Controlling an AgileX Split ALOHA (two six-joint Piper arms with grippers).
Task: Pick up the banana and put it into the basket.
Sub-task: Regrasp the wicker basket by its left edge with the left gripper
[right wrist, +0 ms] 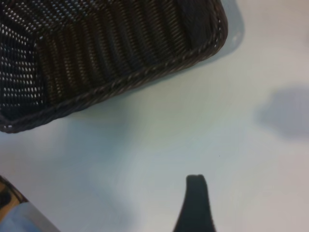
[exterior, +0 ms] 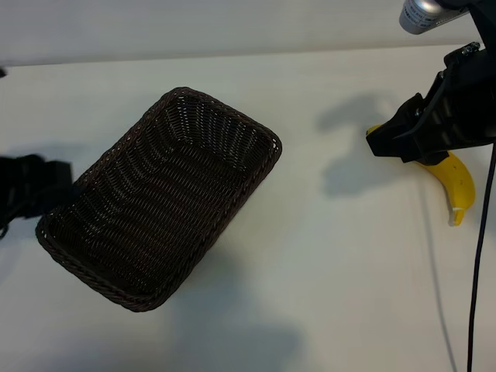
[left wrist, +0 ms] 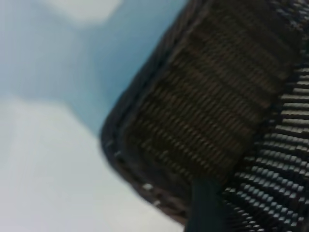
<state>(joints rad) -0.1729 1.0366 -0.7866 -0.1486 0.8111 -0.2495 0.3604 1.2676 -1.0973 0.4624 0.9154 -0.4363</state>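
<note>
The dark brown wicker basket lies diagonally on the white table, left of the middle, with nothing in it. At the right, the yellow banana lies on the table, its upper half hidden under my right gripper. That gripper hovers over it, open, with nothing held. The right wrist view shows one dark finger above bare table and the basket beyond; the banana is out of that view. My left gripper moves open above the basket's left corner, its fingers well above the weave.
A silver cylinder sticks in at the top right corner. A black cable hangs down along the right edge. The table's far edge runs along the top.
</note>
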